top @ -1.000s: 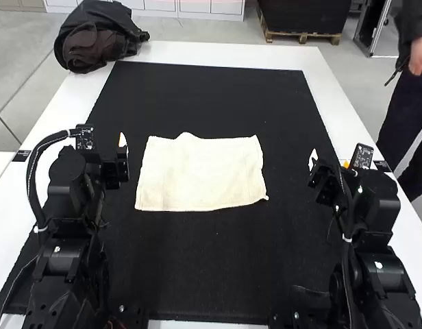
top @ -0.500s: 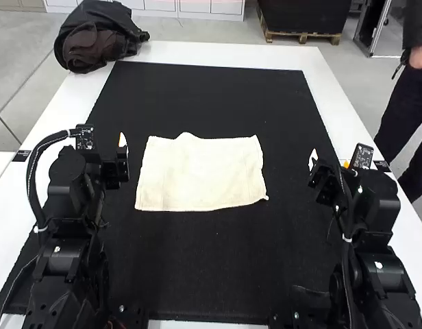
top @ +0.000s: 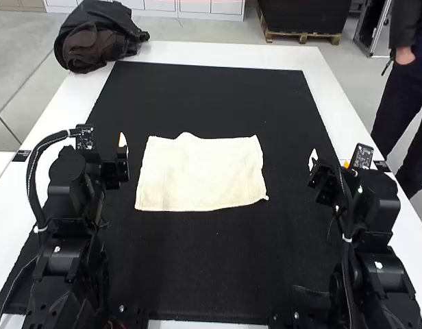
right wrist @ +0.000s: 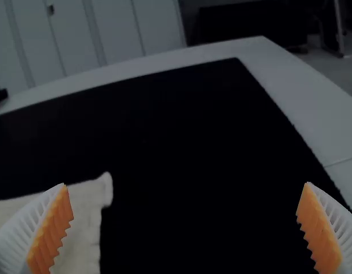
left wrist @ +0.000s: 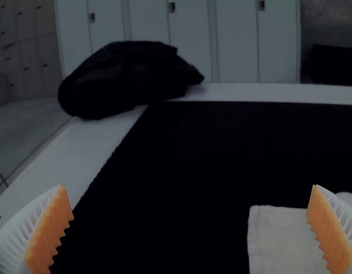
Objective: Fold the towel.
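Observation:
A cream towel [top: 201, 173] lies spread on the black mat, roughly rectangular, with a small bump on its far edge and slight creases. My left gripper [top: 123, 156] is off the towel's left side, and my right gripper [top: 315, 164] is off its right side; neither touches it. In the left wrist view, the left gripper [left wrist: 193, 228] has its fingers wide apart, with part of the towel [left wrist: 282, 242] beyond one of them. The right wrist view has the right gripper [right wrist: 184, 227] also wide apart, a towel corner [right wrist: 87, 214] near one finger.
The black mat [top: 211, 96] covers most of the white table [top: 225, 55]. A dark bundled garment or bag [top: 98, 38] rests on the far left corner of the table. A person stands beyond the table's right edge, touching none of the task's things.

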Tool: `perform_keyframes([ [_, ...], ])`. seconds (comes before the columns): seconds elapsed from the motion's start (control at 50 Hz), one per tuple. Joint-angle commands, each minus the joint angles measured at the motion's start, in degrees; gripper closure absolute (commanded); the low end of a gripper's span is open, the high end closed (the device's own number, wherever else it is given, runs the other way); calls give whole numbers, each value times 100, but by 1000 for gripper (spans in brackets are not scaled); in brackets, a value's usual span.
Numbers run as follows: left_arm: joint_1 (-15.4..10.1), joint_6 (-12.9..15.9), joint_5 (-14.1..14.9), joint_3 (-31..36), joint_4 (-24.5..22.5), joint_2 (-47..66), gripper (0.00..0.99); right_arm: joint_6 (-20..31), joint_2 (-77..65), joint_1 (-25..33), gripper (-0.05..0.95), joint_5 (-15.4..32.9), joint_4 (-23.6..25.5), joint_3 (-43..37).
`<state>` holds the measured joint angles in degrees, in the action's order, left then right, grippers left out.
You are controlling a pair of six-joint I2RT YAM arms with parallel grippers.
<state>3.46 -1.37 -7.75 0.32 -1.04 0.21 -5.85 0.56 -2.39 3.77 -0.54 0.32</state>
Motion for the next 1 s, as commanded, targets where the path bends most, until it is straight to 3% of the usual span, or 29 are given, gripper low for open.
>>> perform_keyframes([
  [0.0, -48, -39, -51, -23, -19, -38, 33, -57, -47, 2, -10, -87, -26, -32],
  [0.5, -39, -39, -51, -23, -19, -47, 33, -66, -47, 2, -10, -87, -26, -32],
  [0.58, -39, -39, -51, -23, -19, -47, 33, -83, -47, 2, -10, -307, -34, -32],
  [0.78, -39, -39, -51, -23, -19, -38, 33, -92, -47, 2, -10, -316, -8, -32],
  [0.98, -39, -39, -51, -23, -28, -38, 33, 312, -47, 11, -10, -316, 1, -32],
])
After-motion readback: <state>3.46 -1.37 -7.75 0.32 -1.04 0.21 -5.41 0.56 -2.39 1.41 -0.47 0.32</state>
